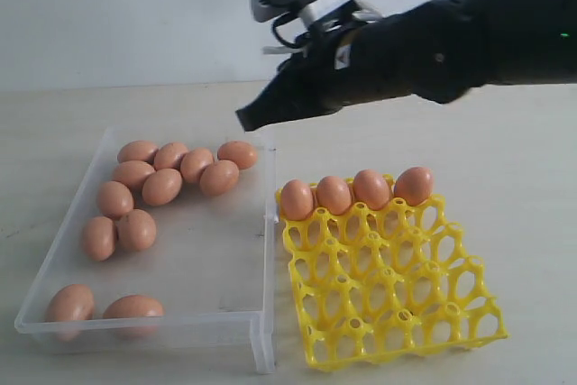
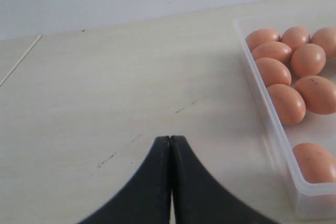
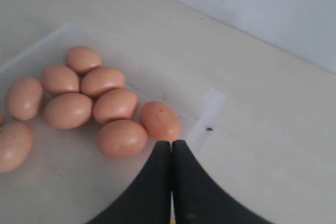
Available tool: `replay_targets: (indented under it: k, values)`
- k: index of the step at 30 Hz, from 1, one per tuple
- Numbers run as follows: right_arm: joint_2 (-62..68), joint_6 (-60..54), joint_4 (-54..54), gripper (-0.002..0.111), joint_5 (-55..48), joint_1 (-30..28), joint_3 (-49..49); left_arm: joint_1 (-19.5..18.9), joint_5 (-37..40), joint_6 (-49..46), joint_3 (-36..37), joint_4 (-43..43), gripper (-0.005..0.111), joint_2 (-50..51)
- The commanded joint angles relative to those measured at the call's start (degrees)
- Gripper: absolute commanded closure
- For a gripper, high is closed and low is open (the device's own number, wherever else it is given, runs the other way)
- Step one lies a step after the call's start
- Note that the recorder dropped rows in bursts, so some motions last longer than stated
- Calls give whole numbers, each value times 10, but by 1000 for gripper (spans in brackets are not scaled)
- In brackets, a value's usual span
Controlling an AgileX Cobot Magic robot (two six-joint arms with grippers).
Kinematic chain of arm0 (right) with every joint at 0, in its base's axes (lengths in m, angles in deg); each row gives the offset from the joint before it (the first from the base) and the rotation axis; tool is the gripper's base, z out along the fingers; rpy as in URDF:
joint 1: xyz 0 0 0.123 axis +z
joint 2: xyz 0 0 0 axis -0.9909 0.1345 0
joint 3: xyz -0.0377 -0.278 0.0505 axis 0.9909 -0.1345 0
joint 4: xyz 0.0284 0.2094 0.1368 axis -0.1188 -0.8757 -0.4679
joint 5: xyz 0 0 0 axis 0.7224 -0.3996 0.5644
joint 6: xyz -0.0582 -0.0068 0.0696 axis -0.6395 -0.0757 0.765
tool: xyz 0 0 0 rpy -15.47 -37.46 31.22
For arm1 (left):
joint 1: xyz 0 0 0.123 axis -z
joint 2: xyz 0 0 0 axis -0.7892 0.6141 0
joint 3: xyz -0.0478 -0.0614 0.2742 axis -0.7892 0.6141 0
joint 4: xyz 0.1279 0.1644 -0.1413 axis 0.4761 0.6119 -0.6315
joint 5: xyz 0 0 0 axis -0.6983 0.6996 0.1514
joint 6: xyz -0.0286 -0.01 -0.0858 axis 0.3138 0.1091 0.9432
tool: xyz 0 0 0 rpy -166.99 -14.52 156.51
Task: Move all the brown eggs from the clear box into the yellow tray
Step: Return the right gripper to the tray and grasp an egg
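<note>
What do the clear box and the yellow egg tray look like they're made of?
Clear box: probably plastic, transparent and slightly frosted; the table shows through its walls. Yellow tray: probably moulded plastic, smooth with a slight sheen; even bright colour, thin open lattice of cups.

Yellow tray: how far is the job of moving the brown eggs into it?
Done: four brown eggs sit in the yellow tray's back row. In hand: nothing; the right gripper is shut and empty near the clear box. Left: twelve eggs lie in the box.
</note>
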Motion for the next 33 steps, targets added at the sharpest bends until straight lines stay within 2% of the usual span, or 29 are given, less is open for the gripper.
replay_targets:
  k: [1, 7, 12, 16, 20, 22, 29, 33]
  values:
    - [68, -7, 5, 108, -89, 40, 87, 4, -5, 3, -2, -1, 107, -3]
    - [156, -11, -58, 108, -217, 84, 202, 4, -5, 3, -2, -1, 107, -3]
    - [225, -78, -172, 105, -288, 109, 283, 4, -5, 3, -2, -1, 107, -3]
    - [273, -93, -232, 89, -306, 119, 340, 4, -5, 3, -2, -1, 107, -3]
    - [326, -91, -248, 63, -348, 122, 417, 4, -5, 3, -2, -1, 107, -3]
    - [346, -89, -248, 57, -364, 122, 441, 4, -5, 3, -2, -1, 107, -3]
    - [383, -17, -153, 55, -388, 122, 495, 4, -5, 3, -2, -1, 107, -3]
    - [398, -16, -159, 55, -388, 122, 512, 4, -5, 3, -2, -1, 107, -3]
